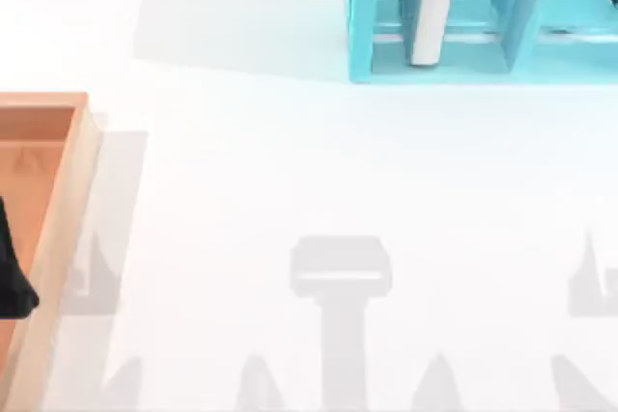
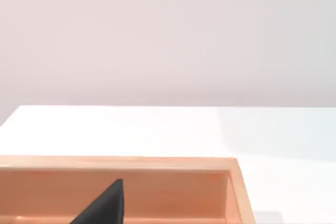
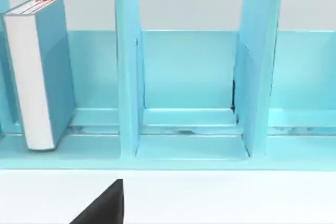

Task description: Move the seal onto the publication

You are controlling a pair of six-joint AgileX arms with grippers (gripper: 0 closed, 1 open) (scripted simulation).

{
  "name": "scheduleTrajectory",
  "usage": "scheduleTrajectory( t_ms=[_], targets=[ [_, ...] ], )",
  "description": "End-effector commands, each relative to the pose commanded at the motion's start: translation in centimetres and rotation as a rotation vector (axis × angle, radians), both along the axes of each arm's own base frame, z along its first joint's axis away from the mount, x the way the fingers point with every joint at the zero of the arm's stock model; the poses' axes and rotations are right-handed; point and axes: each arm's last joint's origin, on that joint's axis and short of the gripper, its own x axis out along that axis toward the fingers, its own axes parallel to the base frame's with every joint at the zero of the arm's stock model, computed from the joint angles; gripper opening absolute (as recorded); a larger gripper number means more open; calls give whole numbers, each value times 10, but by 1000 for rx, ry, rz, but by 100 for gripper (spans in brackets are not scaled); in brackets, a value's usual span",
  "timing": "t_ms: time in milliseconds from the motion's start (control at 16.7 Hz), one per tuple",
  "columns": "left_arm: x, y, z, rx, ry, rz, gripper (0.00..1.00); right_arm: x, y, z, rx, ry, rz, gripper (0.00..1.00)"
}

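The publication [image 3: 42,72] is a teal-blue book with white page edges. It stands upright in one bay of the light-blue shelf unit [image 3: 184,150] and shows from above as a white strip, the publication [image 1: 432,7]. The seal is out of view. My left gripper [image 1: 14,272] is a black shape over the wooden tray [image 1: 68,190] at the table's left edge, and a black part of my left gripper [image 2: 105,207] juts over the tray's inside. A black part of my right gripper [image 3: 105,205] hangs above the white table in front of the shelf.
The shelf unit [image 1: 483,55] stands at the table's far right, with upright dividers [image 3: 126,66] between its bays. A small dark sliver [image 3: 232,95] sits behind one divider. The wooden tray has raised walls [image 2: 157,163]. White tabletop [image 1: 319,161] lies between tray and shelf.
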Motion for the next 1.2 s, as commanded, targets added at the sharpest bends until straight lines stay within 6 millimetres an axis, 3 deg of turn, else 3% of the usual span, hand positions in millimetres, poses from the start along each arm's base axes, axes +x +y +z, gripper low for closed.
scheduleTrajectory(
  t_ms=[240,420,600,840,960,1200],
  targets=[
    [0,0,0,0,0,0,100,1,0,6,0,-8,-5,100],
    [0,0,0,0,0,0,100,6,3,28,1,-33,-11,100],
    [0,0,0,0,0,0,100,24,10,58,9,-45,-9,100],
    [0,0,0,0,0,0,100,81,33,84,14,8,1,100],
    [0,0,0,0,0,0,100,120,53,80,8,59,4,100],
    [0,0,0,0,0,0,100,189,102,53,4,101,4,100]
  ],
)
